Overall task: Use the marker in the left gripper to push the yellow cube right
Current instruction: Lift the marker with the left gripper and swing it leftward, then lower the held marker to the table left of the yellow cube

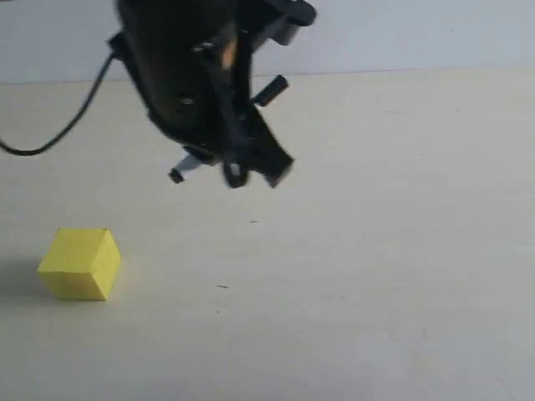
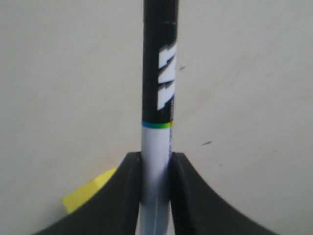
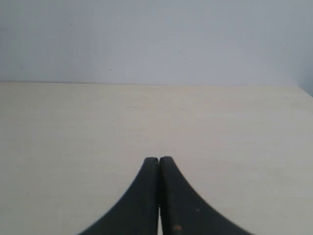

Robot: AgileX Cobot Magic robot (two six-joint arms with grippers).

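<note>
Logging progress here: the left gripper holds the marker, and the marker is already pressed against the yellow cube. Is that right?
Not quite. The left gripper does hold the marker, but the marker is not pressed against the yellow cube: the exterior view shows a clear gap between them.

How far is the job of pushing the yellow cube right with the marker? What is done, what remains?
Done: the left gripper is shut on the marker. In hand: the marker hangs clear of the yellow cube, to its right in the exterior view, not touching it. Left: bring the marker to the cube's left side, then push it right; the push seems not yet begun.
</note>
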